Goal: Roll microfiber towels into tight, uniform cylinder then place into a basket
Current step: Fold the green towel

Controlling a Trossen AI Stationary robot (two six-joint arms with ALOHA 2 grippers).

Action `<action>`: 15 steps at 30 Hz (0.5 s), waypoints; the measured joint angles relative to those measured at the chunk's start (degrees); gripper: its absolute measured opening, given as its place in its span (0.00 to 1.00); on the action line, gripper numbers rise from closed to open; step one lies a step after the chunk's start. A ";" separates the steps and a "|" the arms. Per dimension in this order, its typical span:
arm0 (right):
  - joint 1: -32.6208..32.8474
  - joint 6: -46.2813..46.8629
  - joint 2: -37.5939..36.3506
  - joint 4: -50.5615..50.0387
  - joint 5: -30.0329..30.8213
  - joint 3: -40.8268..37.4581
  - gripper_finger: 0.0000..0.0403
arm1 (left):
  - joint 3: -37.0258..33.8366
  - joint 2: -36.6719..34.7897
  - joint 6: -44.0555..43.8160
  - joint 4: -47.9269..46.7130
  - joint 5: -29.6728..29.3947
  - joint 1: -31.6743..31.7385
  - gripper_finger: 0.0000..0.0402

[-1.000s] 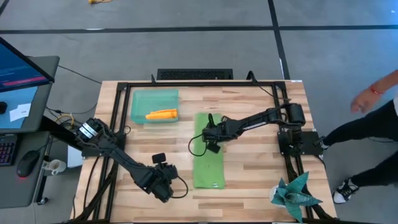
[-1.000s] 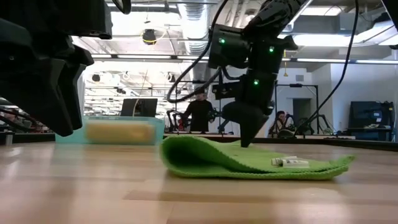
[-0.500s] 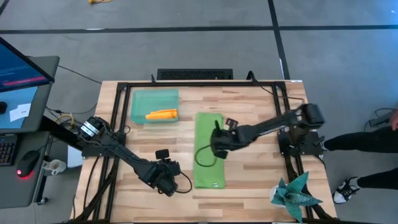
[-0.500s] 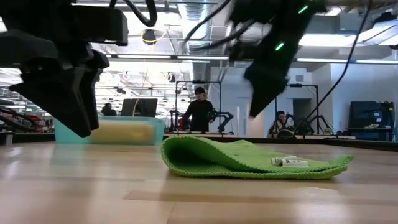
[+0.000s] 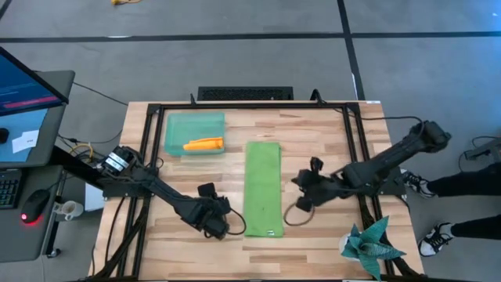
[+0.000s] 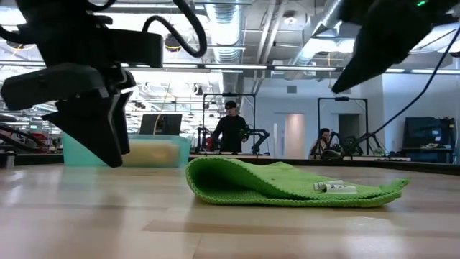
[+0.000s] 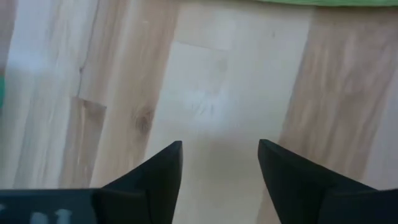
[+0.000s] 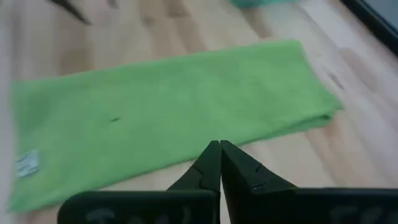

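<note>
The lime green towel lies on the table, folded into a long strip running from far to near; its fold faces the low view. A rolled orange towel lies inside the mint-green basket at the far left. My left gripper hovers open over bare wood, just left of the strip's near end; the towel's edge shows ahead of its fingers. My right gripper is shut and raised right of the strip, touching nothing.
A dark teal spiky cloth sits at the near right corner. A black frame runs round the tabletop. A person's leg and shoe show beyond the table's right edge. Bare wood lies right of the strip.
My right gripper has risen off the far half of the green strip and swung toward the table's right and near edges, tipping more level. My left gripper has moved a little right, toward the strip's near end. The towel has kept its shape.
</note>
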 joint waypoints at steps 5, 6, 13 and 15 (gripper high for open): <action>7.36 -1.66 -0.96 8.58 2.80 -3.27 0.08 | 0.00 0.02 2.23 2.90 3.35 1.78 0.53; 8.78 -3.00 -0.62 10.33 3.70 -3.66 0.08 | 0.00 0.02 3.10 4.30 3.35 1.82 0.53; 15.70 -9.81 5.02 22.41 6.51 -3.78 0.07 | 0.03 0.02 15.97 19.05 2.70 0.54 0.53; 16.83 -12.46 7.27 27.36 6.50 -3.76 0.07 | 0.07 0.02 20.80 23.14 2.70 -0.04 0.53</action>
